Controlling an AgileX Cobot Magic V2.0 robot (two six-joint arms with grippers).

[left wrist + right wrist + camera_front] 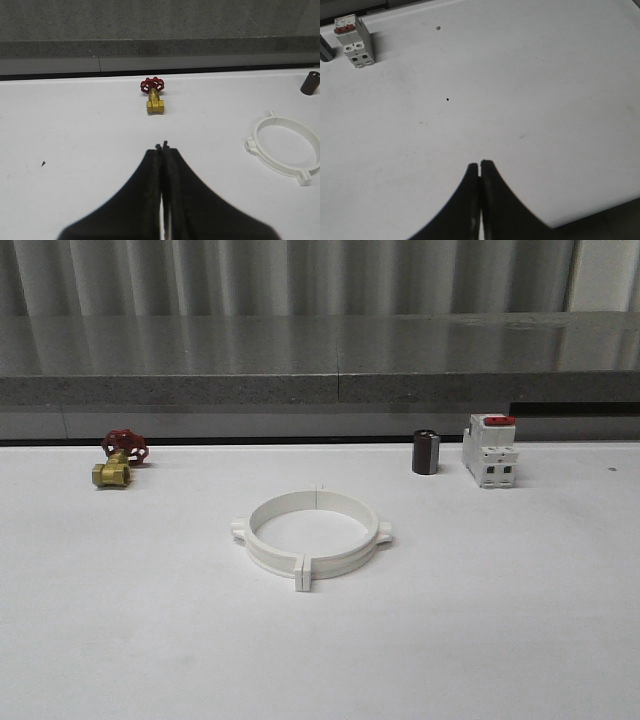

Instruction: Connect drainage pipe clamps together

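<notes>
Judging by the table [520, 620], you're done: the clamps [312, 536] sit mid-table joined into one ring, seams meeting. Left gripper [162, 146] and right gripper [479, 163] are closed, empty, well apart from it.

Not much robot to see here, honestly. The left tool [163, 146] is two matte black fingers [145, 200] that flare out wide toward the wrist and taper to thin tips, each tip ending in a tiny squared nub. The right tool [479, 164] looks like the same design: plain black, smooth curved outer edges, rounded tips, no markings or screws visible.
</notes>
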